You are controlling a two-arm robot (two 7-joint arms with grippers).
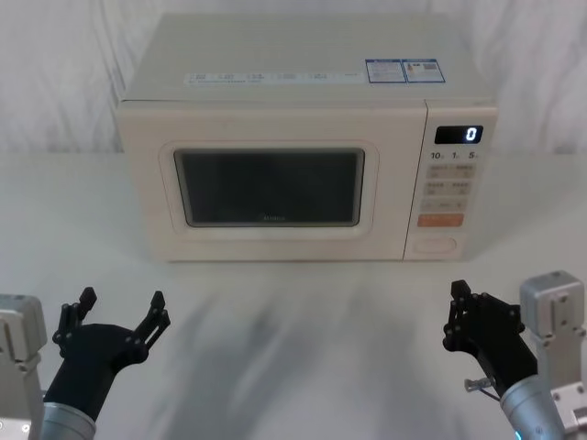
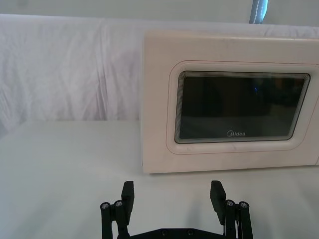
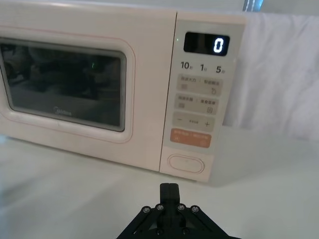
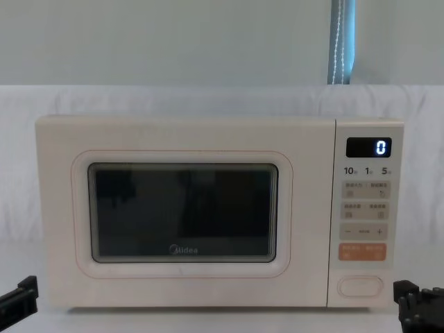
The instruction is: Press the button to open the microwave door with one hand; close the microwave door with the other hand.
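White cloth covers the desk (image 1: 303,321) and the wall behind. At the far middle sits the door (image 1: 275,183), flat shut, stiff and big, best pushed on its right edge. At its right, low down, is the button (image 1: 436,245), small and hard. Left tool (image 1: 117,316) waits released, near left. Right tool (image 1: 458,316) is clenched, near right.

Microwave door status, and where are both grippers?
Left gripper open, low, short of the microwave door. Right gripper shut, short of the button. Door closed, button untouched. Nothing between.
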